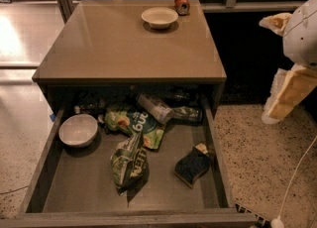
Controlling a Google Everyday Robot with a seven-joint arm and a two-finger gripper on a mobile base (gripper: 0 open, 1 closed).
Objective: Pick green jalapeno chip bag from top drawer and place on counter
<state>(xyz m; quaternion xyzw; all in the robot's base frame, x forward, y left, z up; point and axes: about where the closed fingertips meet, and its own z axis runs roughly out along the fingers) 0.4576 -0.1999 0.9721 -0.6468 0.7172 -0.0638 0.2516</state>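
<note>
The green jalapeno chip bag [130,162], dark green with white lettering, lies on the floor of the open top drawer [79,185], near its middle and towards the front. The counter [119,43] is the tan tabletop above the drawer. My gripper [280,58] hangs in the air to the right of the cabinet, at about counter height and well away from the bag. Its two pale yellow fingers [290,93] stand wide apart and hold nothing.
The drawer also holds a white bowl [78,130] at the left, a lime-green bag [136,123], a plastic bottle [156,107] at the back and a dark sponge [192,165] at the right. A white bowl [159,17] and a red can [182,2] stand at the counter's back. A white cable [292,182] runs over the speckled floor.
</note>
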